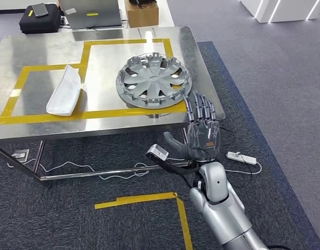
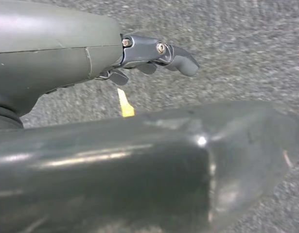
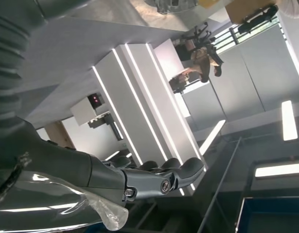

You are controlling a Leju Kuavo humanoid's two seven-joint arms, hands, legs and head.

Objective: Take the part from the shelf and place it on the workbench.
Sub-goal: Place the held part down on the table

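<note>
— Where does the part lie?
— Already on the counter (image 1: 111, 125), the grey wheel cover (image 1: 153, 81) sits flat inside the yellow tape, beside a white panel (image 1: 64, 91).
— And the hands?
— Right robot hand (image 1: 201, 130) spread wide, empty, at the counter's edge; left robot hand (image 2: 155, 53) indistinct.

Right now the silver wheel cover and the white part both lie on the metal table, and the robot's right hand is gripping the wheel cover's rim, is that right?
Not quite. The wheel cover and the white part do lie on the metal table, but the right hand grips nothing. The head view shows it open, fingers spread, just off the table's near edge, apart from the cover.
</note>
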